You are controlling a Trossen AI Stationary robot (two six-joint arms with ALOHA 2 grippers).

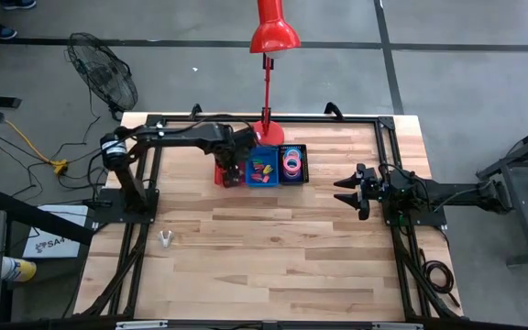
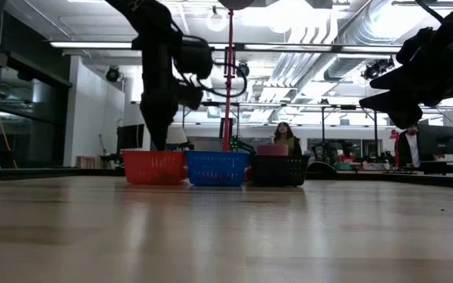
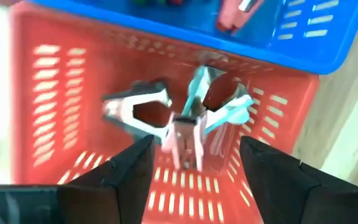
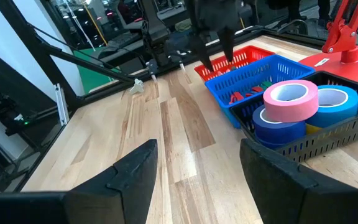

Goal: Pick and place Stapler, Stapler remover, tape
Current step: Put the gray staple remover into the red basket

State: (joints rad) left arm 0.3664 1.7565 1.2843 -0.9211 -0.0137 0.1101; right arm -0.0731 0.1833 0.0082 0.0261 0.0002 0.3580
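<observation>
— Where is the left hand [image 3: 191,165]?

— Above the red basket [image 1: 220,174] at the far side of the bench [image 1: 273,257], fingers part open with nothing between them. Under it lie staple removers [image 3: 179,118], one pale grey, one light teal, tangled together on the basket floor.

— How would they handle?

— Light and stiff, I judge: thin sprung jaws with plastic grips. They look likely to skid on the slotted plastic, and the tangle could lift as a pair. I would pinch one across its plastic wings, not the metal claws.

— And the rest?

— One more remover [image 1: 166,239] sits alone on the bare bench near the left arm's base. Small colourful items [image 1: 263,170] lie in the blue basket [image 1: 264,183]; tape [image 4: 291,99] rolls, pink on blue, fill the black basket [image 4: 347,134]. The right hand [image 1: 348,191] hangs part open over the bench's right side, holding nothing.
</observation>
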